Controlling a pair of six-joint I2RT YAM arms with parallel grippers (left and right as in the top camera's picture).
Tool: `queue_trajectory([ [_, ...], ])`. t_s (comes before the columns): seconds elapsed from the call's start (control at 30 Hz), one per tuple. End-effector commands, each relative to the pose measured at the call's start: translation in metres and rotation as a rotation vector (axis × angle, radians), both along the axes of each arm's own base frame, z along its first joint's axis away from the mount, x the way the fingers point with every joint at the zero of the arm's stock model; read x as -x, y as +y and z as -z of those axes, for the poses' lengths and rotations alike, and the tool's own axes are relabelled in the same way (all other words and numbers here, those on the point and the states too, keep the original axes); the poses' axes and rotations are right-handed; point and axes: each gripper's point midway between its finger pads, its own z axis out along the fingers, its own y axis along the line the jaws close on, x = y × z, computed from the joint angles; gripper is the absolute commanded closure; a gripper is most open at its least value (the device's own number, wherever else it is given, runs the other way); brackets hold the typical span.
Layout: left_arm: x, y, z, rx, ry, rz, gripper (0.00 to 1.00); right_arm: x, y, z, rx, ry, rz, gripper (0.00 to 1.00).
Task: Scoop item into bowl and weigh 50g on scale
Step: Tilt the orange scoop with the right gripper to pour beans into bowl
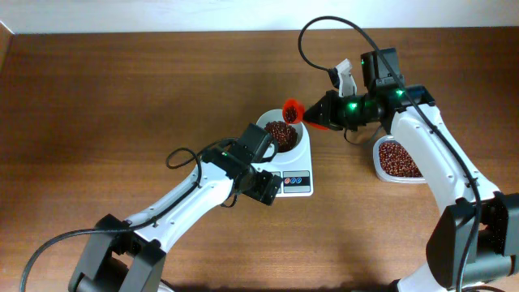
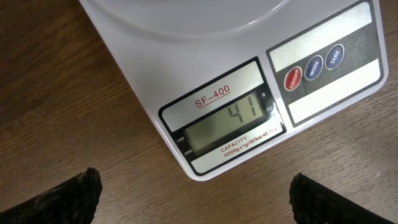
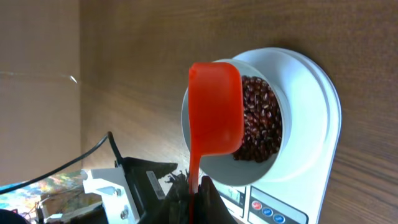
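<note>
The white scale [image 1: 298,172] stands mid-table with the small white bowl [image 1: 276,121] on it, holding dark red-brown beans [image 1: 280,133]. In the left wrist view the scale's display [image 2: 235,119] reads 41. My right gripper [image 1: 328,113] is shut on the handle of a red scoop [image 1: 293,110], held tilted over the bowl's far rim; the right wrist view shows the scoop [image 3: 214,109] tilted above the beans [image 3: 260,118] in the bowl [image 3: 211,167]. My left gripper [image 1: 268,188] is open and empty, just in front of the scale's front corner.
A clear plastic container [image 1: 383,172] filled with beans [image 1: 398,159] sits to the right of the scale under my right arm. My left arm's black cable loops in the air left of the scale.
</note>
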Motion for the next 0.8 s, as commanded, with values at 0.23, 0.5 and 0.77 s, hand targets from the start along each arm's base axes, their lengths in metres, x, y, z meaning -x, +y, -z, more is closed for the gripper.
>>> queue_trajectory([
  [0.23,-0.002,0.003,-0.005,-0.003,-0.021,0.004,0.01,0.002,-0.001,0.002,0.044,-0.05,-0.053,0.96],
  [0.5,-0.002,0.003,-0.005,-0.003,-0.021,0.004,0.01,0.004,0.004,0.001,0.068,-0.108,-0.117,0.96],
  [0.77,-0.002,0.003,-0.005,-0.003,-0.021,0.003,0.01,0.0,-0.009,-0.019,0.186,-0.166,-0.145,0.96],
])
